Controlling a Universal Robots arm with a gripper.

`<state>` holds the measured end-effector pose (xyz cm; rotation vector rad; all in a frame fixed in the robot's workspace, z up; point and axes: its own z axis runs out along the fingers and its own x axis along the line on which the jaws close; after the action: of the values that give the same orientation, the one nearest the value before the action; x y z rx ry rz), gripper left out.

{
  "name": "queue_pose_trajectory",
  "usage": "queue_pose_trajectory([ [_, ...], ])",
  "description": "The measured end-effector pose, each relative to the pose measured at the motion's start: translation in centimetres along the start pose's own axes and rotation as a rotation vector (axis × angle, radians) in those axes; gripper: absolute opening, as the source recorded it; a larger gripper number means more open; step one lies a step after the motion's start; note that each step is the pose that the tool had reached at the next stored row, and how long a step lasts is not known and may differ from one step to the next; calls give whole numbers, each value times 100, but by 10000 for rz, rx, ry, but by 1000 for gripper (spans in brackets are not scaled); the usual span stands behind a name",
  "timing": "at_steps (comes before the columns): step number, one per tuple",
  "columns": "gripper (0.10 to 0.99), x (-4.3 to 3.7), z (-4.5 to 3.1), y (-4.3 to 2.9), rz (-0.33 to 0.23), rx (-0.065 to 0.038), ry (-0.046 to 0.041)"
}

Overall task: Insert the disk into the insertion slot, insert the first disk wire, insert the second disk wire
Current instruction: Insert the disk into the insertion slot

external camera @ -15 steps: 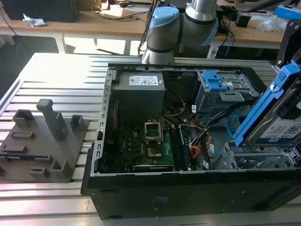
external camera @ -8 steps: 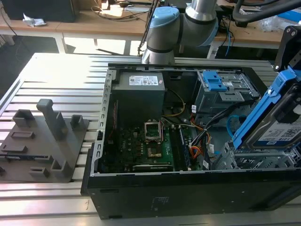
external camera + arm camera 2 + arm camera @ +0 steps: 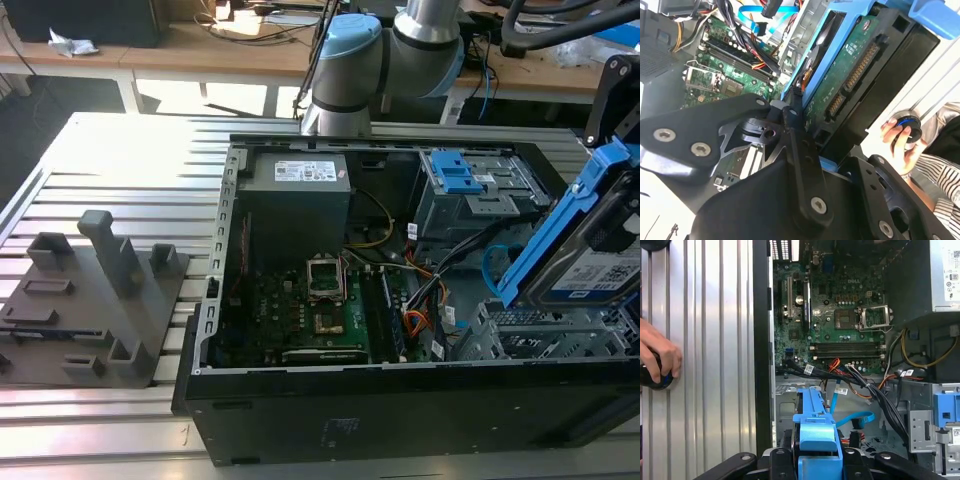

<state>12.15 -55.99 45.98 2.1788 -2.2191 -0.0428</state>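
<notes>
1. My pincer [image 3: 829, 150] is clenched on the disk [image 3: 588, 262], with one black finger [image 3: 799, 142] pressed against each flat side of its blue caddy.
2. The disk hangs tilted at the exterior view's right, its upper end leaning outward. In the second wrist view its green circuit board faces the camera.
3. The insertion slot [image 3: 505, 335] lies just below the disk's lower edge, and the two are apart.
4. In the first wrist view a blue flat cable [image 3: 856, 418] and a bundle of black cables [image 3: 875, 395] cross the space near the slot, beside the caddy's tip.
5. Further inside the computer case [image 3: 400, 410] lie the motherboard [image 3: 310, 310], the grey power-supply box [image 3: 295, 195] and a bay with a blue latch [image 3: 465, 178].
6. A person's hand [image 3: 659, 356] rests on a round dark knob [image 3: 907, 127] on the ribbed table [image 3: 120, 160], well apart from the disk.
7. A grey fixture plate [image 3: 90, 300] sits on the table at the exterior view's left.
</notes>
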Motion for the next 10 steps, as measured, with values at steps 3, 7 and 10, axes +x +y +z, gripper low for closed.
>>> queue_pose_trajectory([
  [3, 365, 0, 16, -1, 0, 0, 2],
  [7, 365, -1, 37, -2, -1, 0, 1],
  [10, 365, 0, 52, -2, -1, 0, 1],
])
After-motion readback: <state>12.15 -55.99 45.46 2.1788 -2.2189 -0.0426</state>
